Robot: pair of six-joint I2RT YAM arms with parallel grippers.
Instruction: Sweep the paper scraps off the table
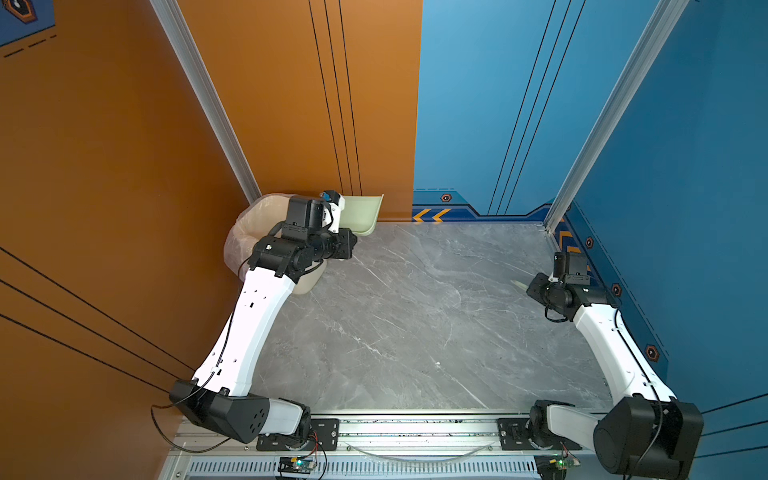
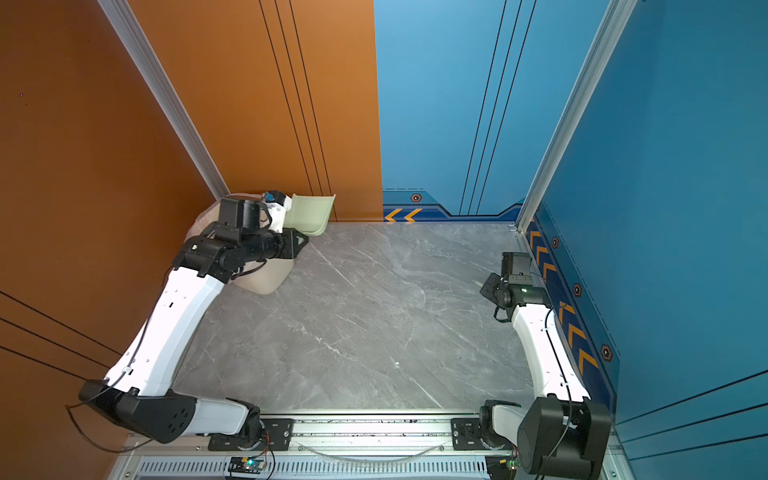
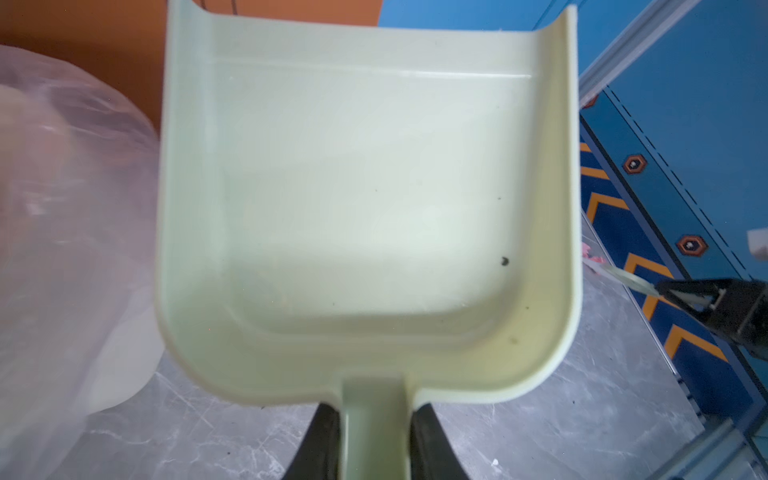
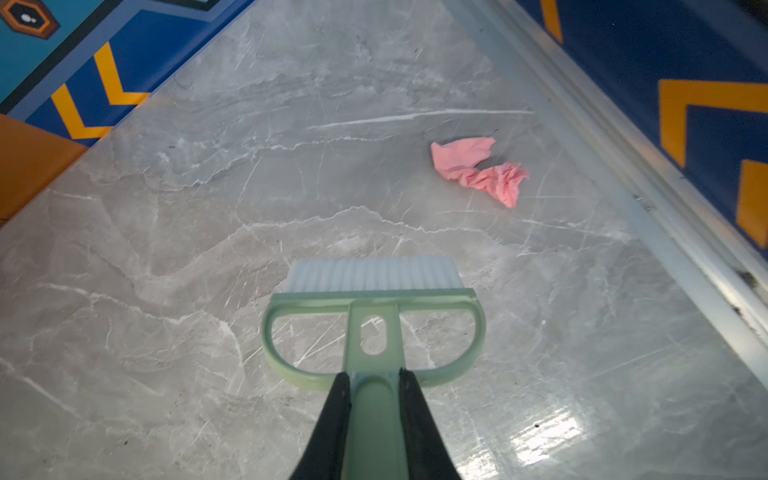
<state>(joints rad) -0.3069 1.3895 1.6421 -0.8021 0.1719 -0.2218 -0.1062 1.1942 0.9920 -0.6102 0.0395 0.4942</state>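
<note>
Left claw partly off-frame, around dustpan.

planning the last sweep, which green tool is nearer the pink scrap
The brush in the right gripper, bristles facing the pink scrap; the dustpan is across the table beside the bin.

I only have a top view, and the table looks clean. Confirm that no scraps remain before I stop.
Observer: Not clean. The right wrist view shows one pink paper scrap lying on the table. Neither top view shows it.
Operator: Give me its place relative to the brush.
Observer: It lies ahead of the bristles of the brush, apart from them and near the metal rim.
Operator: Check the dustpan.
Observer: The left wrist view shows the dustpan empty except for a few dark specks. The left gripper is clamped on its handle.
</note>
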